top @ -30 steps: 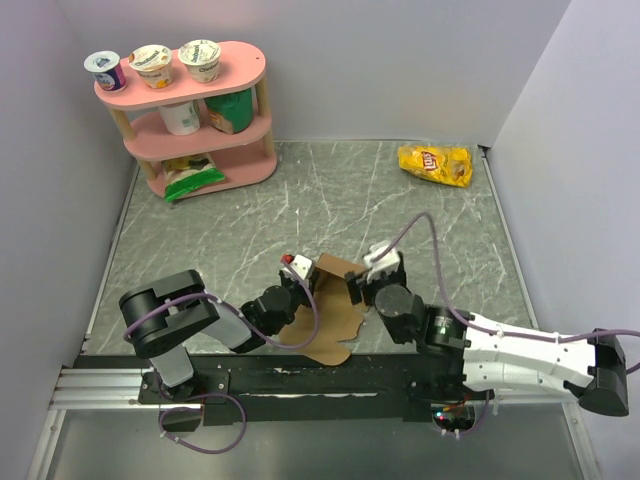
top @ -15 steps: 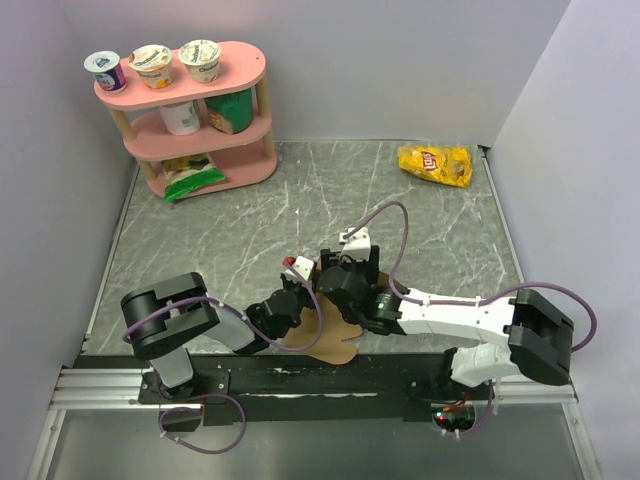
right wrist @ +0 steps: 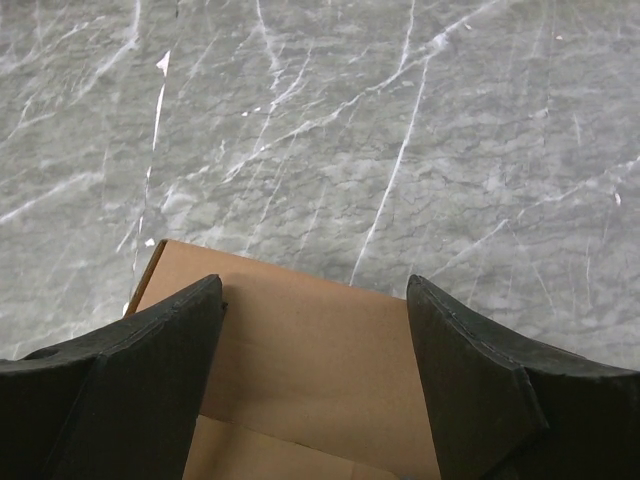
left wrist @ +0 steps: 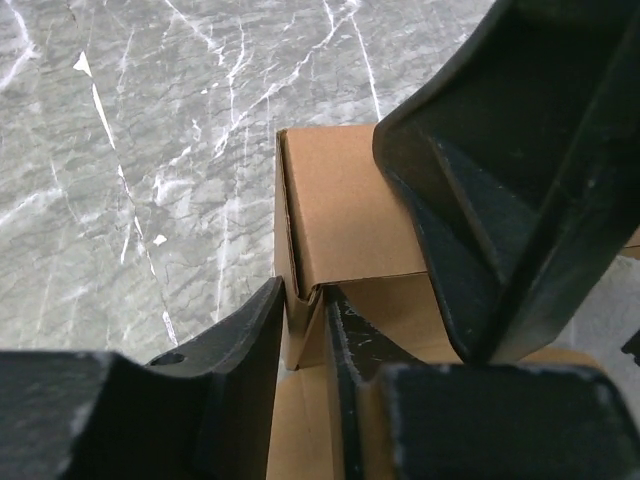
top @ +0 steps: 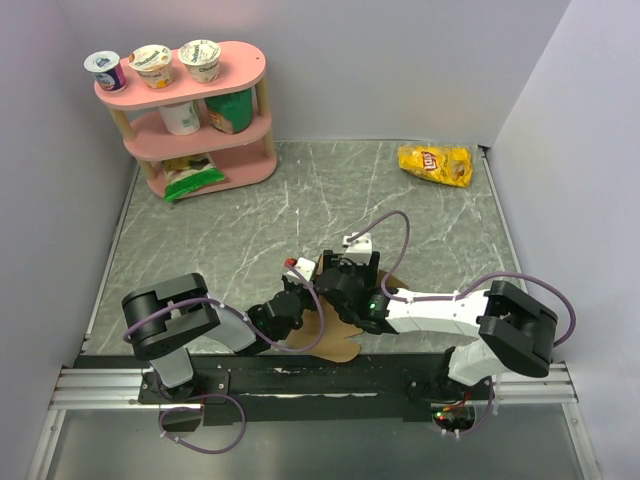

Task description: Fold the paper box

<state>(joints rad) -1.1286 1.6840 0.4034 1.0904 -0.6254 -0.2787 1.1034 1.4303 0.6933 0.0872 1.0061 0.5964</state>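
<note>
The paper box [top: 335, 342] is a brown cardboard sheet, partly folded up, lying near the table's front edge between the arms. In the left wrist view a panel of the box [left wrist: 340, 210] stands raised, and my left gripper [left wrist: 308, 298] is shut on its folded lower edge. It shows in the top view too [top: 303, 285]. My right gripper [top: 330, 272] hangs right over the box beside the left one. In the right wrist view it [right wrist: 315, 288] is open, its fingers [right wrist: 150, 380] straddling a flat panel of the box [right wrist: 310, 360] without gripping it.
A yellow chip bag [top: 436, 164] lies at the far right corner. A pink shelf [top: 190, 110] with cups and packets stands at the far left. The right gripper's black body [left wrist: 520, 180] fills the right side of the left wrist view.
The right arm has swung left from the right of the box and now reaches over it, close beside the left gripper. The left gripper has kept its hold, hardly moving.
</note>
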